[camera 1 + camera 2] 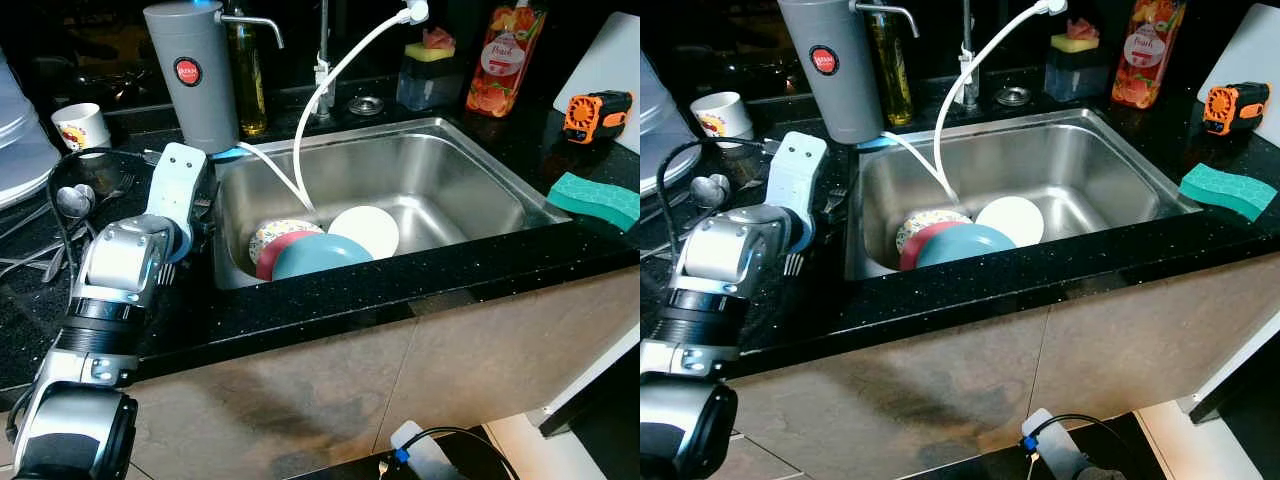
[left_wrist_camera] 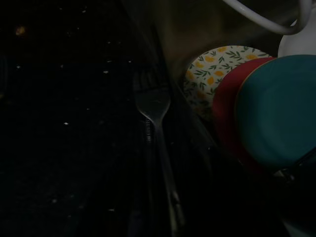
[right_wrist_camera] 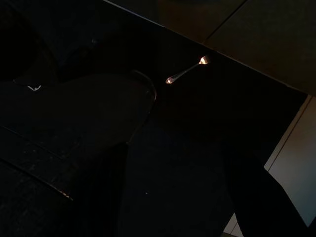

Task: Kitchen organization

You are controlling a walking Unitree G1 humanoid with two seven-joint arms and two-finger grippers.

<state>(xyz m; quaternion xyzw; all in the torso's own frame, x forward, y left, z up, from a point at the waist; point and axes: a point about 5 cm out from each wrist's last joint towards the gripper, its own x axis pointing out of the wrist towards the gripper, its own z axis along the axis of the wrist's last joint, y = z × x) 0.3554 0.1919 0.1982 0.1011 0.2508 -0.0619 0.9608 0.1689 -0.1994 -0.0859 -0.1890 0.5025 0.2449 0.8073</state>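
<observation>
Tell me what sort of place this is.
Most likely a home kitchen: a steel sink set in a black counter holds stacked plates, with a green sponge beside it and a fork lying near the left arm.

Sink (image 1: 440, 170) and black counter (image 1: 330, 290) seen from above by both head eyes, angled forward-down, same scene shared. Fork (image 2: 154, 106) and stacked plates (image 2: 276, 108) seen close by left wrist camera. Dark floor viewed by right wrist camera.
</observation>
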